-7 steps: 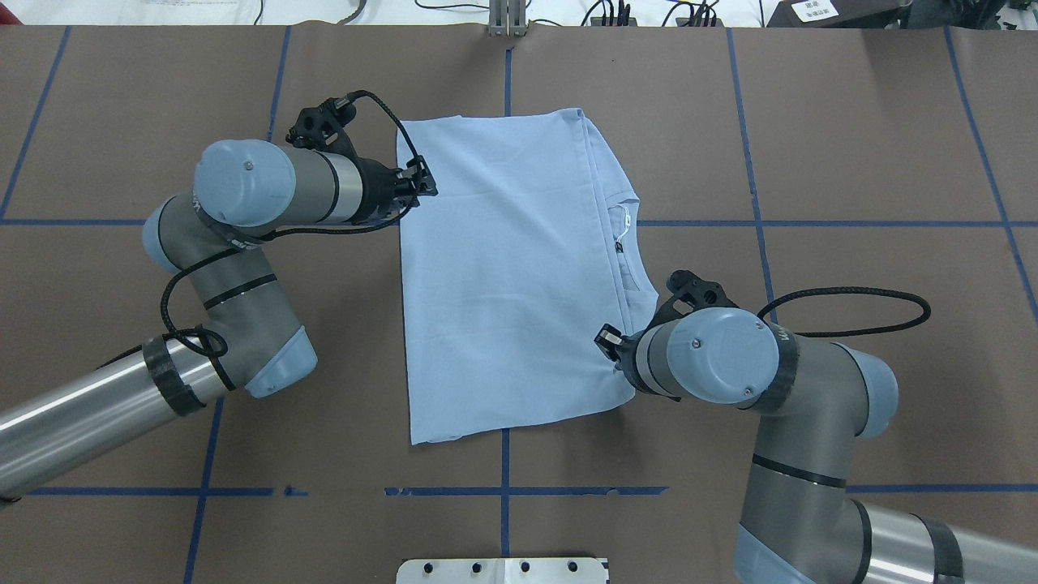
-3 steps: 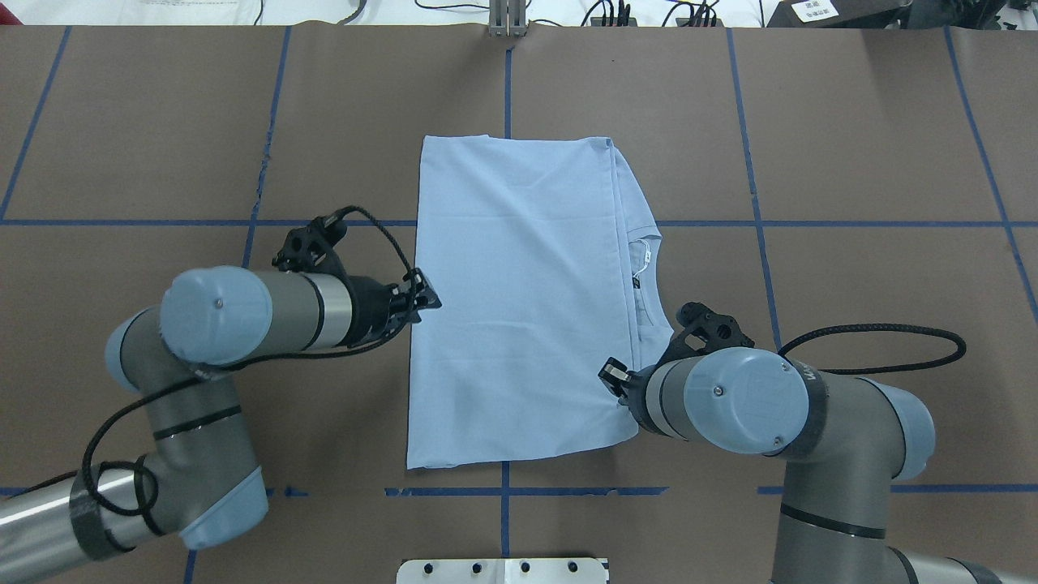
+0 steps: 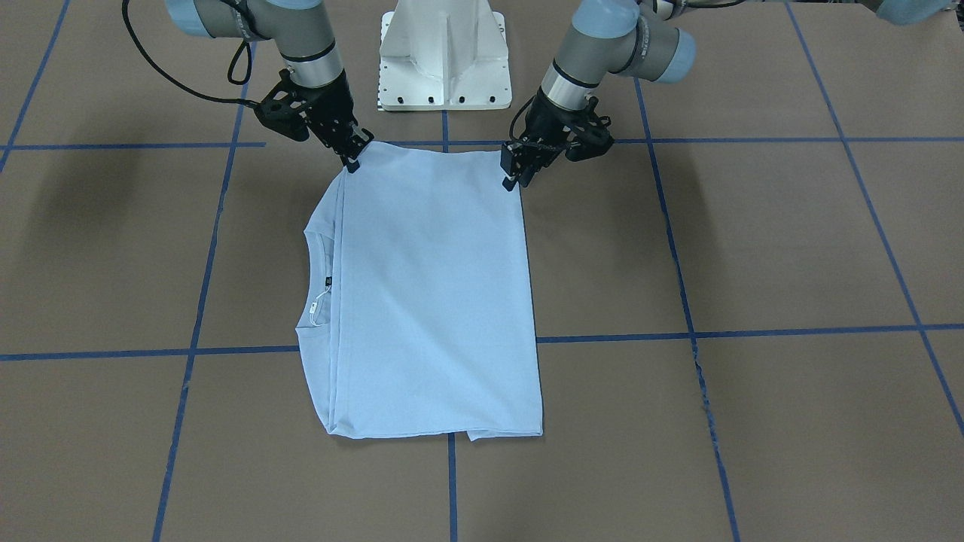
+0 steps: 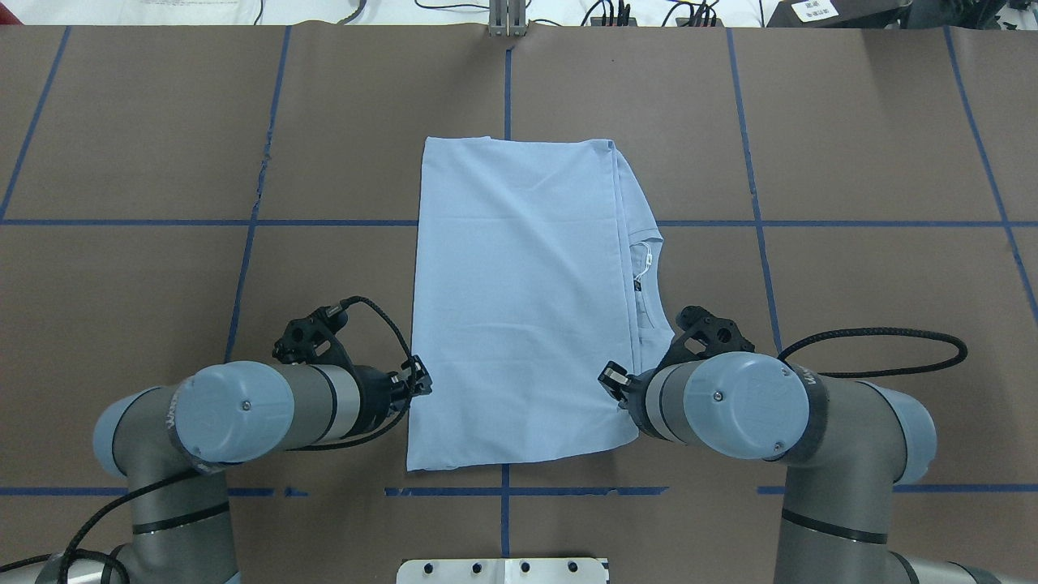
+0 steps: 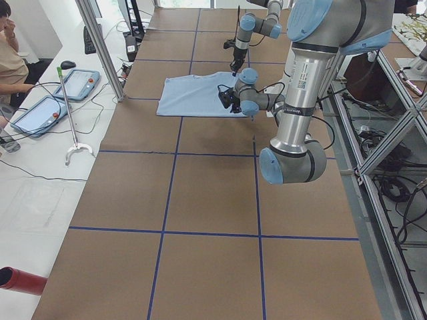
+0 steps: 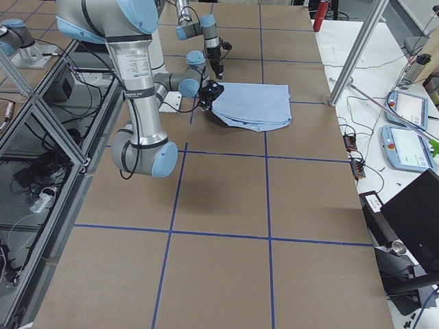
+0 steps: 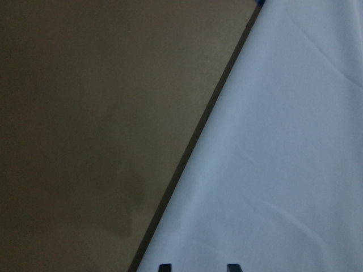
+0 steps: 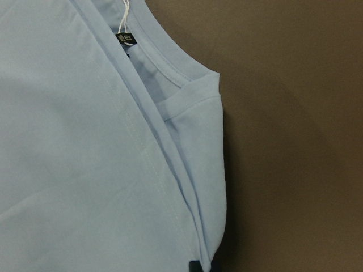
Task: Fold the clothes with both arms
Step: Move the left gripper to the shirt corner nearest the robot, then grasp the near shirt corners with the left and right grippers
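Note:
The light blue T-shirt [image 4: 519,300] lies flat on the brown table as a folded rectangle, with its collar and white neck tag [image 4: 647,258] on its right side. My left gripper [image 4: 420,383] is at the shirt's near left edge. In the left wrist view its fingertips [image 7: 232,266] stand apart over the cloth, so it is open. My right gripper [image 4: 610,380] is at the near right corner, by the folded sleeve. The right wrist view shows it shut on the shirt's edge [image 8: 204,249]. The front view shows both grippers, left [image 3: 514,175] and right [image 3: 352,159], at the shirt's two corners nearest the robot.
The white pedestal base [image 3: 444,53] stands just behind the shirt's near edge. Blue tape lines [image 4: 754,223] cross the brown table cover. A person [image 5: 10,40] sits beyond the table's far side by tablets [image 5: 77,83] and a metal post [image 5: 100,47].
My left gripper travelled from the shirt's far left corner along its left edge to the near left corner. The shirt shifted and straightened, then stayed still. My right gripper moved slightly nearer the robot.

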Motion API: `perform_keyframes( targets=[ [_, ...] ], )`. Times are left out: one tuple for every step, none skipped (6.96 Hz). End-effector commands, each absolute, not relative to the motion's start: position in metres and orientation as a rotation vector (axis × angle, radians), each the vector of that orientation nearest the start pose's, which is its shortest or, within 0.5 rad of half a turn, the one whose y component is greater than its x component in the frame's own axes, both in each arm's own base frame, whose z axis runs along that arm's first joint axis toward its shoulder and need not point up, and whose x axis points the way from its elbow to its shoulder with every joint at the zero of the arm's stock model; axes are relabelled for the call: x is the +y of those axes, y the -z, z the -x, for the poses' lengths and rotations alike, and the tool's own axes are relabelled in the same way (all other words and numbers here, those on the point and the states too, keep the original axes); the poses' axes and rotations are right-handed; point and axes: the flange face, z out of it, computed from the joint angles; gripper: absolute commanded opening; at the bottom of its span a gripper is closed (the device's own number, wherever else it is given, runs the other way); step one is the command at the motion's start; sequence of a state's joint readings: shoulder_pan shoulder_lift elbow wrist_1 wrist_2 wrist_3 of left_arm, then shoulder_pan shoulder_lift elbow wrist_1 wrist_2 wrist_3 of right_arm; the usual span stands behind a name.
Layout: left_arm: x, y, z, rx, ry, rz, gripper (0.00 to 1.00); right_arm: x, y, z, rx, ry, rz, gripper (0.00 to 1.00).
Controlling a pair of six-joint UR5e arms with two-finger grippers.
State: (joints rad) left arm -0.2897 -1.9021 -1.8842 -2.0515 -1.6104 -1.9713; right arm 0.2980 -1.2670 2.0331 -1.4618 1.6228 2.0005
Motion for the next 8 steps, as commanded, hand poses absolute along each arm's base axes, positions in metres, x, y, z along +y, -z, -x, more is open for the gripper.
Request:
perform_keyframes(
  targets=[
    [-0.253,-0.278,-0.536,1.100,0.591,0.166,0.43,-0.284,-0.284,0.488,-0.886,-0.657,0.108,0.00],
    [-0.241,-0.282,-0.542,1.087,0.604,0.195,0.43,-0.284,-0.283,0.489,-0.888,-0.656,0.108,0.00],
    [-0.239,-0.287,-0.544,1.076,0.604,0.198,0.44,-0.284,-0.283,0.489,-0.888,-0.653,0.107,0.00],
    [-0.233,-0.296,-0.547,1.058,0.600,0.203,0.46,-0.284,-0.283,0.489,-0.888,-0.655,0.108,0.00],
    [-0.231,-0.298,-0.548,1.053,0.597,0.204,0.46,-0.283,-0.283,0.489,-0.889,-0.653,0.109,0.00],
    [-0.231,-0.298,-0.548,1.053,0.597,0.204,0.46,-0.283,-0.283,0.489,-0.888,-0.654,0.107,0.00],
    [-0.231,-0.299,-0.549,1.049,0.596,0.204,0.46,-0.283,-0.284,0.489,-0.885,-0.655,0.107,0.00],
    [-0.231,-0.299,-0.549,1.048,0.613,0.214,0.35,-0.283,-0.284,0.489,-0.885,-0.655,0.107,0.00]
  ],
)
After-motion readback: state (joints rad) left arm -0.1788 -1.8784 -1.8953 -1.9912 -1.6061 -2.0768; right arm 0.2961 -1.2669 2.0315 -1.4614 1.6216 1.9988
